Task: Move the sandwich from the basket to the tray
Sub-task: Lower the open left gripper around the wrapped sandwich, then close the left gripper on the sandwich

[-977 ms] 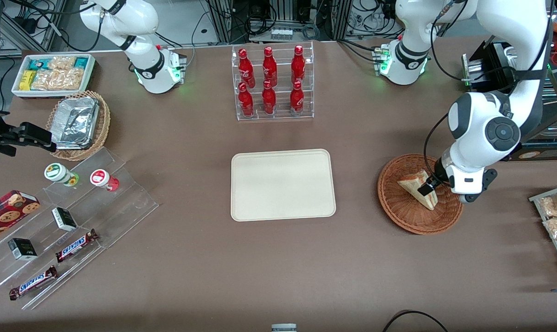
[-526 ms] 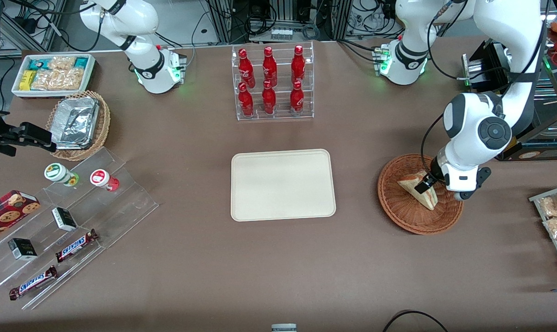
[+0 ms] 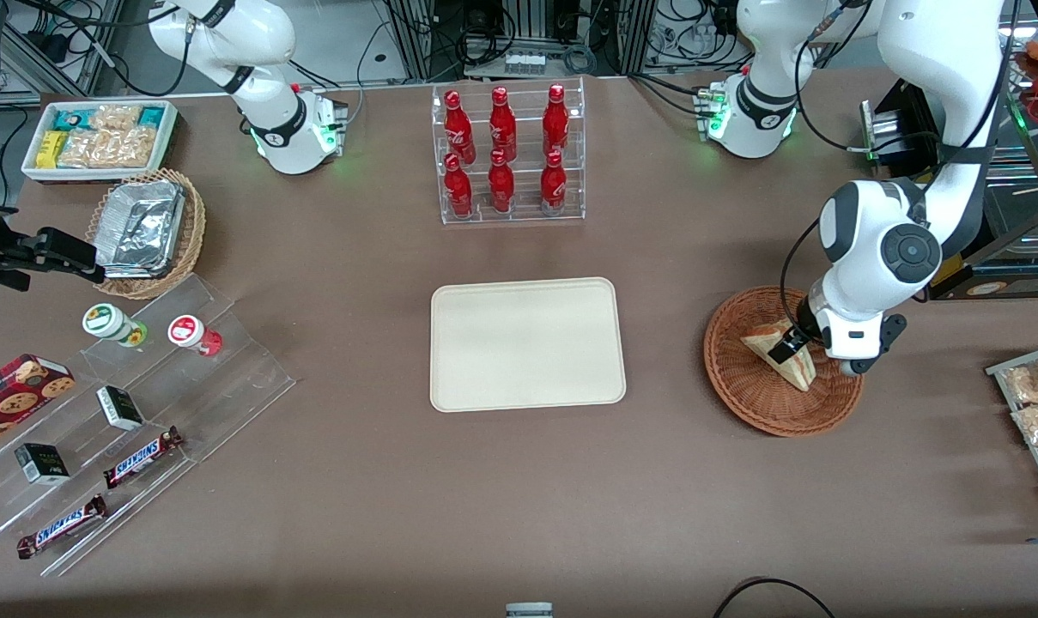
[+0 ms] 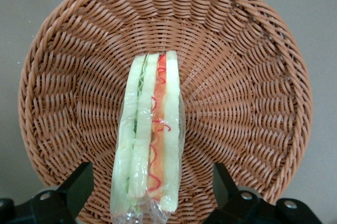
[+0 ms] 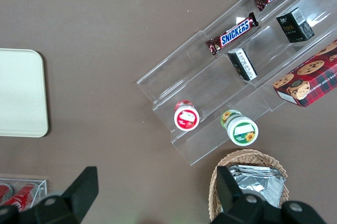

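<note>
Hovering over the basket, the gripper spreads wide, gripping nothing; the sandwich runs lengthwise between its fingers.

We saw even, bright overhead light across the brown table, with only soft, short shadows beside the tray and under the basket. Glare sat on the foil container and the working arm's white shell. The gripper hung over the sandwich, whose clear wrap glinted faintly; the weave stayed sharp, while the dark fingers looked slightly soft.
</note>
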`<state>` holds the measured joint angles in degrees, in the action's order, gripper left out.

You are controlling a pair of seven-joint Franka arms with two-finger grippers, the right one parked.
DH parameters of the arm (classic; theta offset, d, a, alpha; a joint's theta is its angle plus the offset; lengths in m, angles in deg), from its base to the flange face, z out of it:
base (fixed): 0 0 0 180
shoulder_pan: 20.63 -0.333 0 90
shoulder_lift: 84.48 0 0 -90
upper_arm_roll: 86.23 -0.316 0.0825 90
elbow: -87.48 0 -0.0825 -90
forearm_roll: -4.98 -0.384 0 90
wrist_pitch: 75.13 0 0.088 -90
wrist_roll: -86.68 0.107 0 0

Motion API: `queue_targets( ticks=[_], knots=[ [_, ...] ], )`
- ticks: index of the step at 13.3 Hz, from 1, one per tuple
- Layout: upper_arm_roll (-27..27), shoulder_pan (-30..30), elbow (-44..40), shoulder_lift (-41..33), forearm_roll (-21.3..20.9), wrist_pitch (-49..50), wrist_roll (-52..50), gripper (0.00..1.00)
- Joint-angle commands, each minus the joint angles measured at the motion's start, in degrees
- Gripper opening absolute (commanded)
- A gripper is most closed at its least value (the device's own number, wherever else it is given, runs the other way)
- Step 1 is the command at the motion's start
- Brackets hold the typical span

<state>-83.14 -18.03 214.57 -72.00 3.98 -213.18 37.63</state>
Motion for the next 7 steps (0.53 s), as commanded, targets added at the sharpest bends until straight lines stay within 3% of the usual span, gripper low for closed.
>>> queue_targets(
  ticks=[1, 4, 7],
  knots=[
    [-0.2, 0.6, 1.0, 0.4, -0.8, -2.0, -1.7, 1.0],
    [-0.2, 0.6, 1.0, 1.1, -0.8, -2.2, -1.7, 0.99],
    [-0.3, 0.6, 2.3, 1.5, -0.8, -3.5, -1.7, 0.8]
  ],
)
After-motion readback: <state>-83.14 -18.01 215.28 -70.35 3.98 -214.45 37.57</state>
